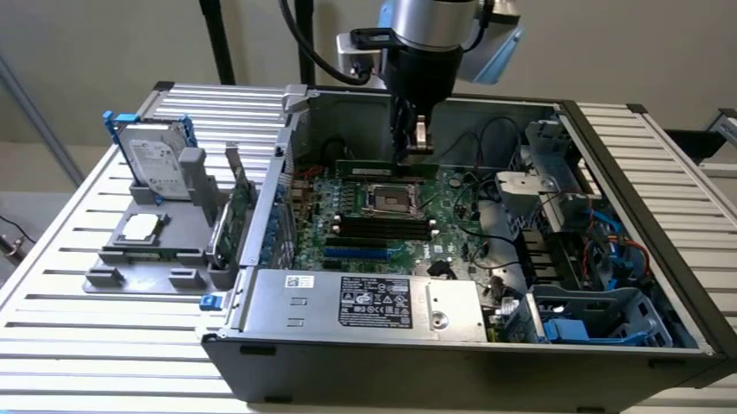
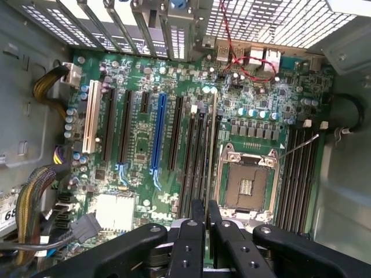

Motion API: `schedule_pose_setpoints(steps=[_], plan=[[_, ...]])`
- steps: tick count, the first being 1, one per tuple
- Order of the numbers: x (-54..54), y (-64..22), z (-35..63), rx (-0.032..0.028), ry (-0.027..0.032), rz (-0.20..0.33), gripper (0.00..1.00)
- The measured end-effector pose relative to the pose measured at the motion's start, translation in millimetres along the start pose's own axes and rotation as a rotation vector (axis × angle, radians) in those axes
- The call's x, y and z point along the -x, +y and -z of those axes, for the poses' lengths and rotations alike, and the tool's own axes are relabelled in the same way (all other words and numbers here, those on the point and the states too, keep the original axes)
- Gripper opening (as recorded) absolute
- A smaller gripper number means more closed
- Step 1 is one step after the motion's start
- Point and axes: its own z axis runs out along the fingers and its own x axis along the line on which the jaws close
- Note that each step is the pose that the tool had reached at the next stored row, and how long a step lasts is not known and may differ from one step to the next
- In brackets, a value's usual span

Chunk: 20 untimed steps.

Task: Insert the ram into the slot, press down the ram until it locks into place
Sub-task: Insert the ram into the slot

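Observation:
My gripper is shut on the ram, a long green stick held level and on edge above the motherboard. It hangs clear of the board, above the black slots. In the wrist view the ram shows edge-on as a thin pale line. It runs out from between the black fingers of my gripper. It lines up over the slot nearest the processor socket, in the group of parallel black slots. That slot is mostly hidden under the stick.
The silvery processor socket lies beside the slots, and the blue slot is on their other side. Case walls ring the board. A power supply sits in front, a drive cage at the exterior view's right. A grey fixture with a hard drive stands outside the case.

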Motion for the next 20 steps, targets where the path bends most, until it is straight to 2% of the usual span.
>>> schedule_pose_setpoints(steps=[10, 20], plan=[[-0.7, -2.0, -18.1, 0.0, 0.0003, -0.001, 0.14], [-2.1, -4.7, -35.6, -0.0006, -0.0009, -0.033, 0.14]])
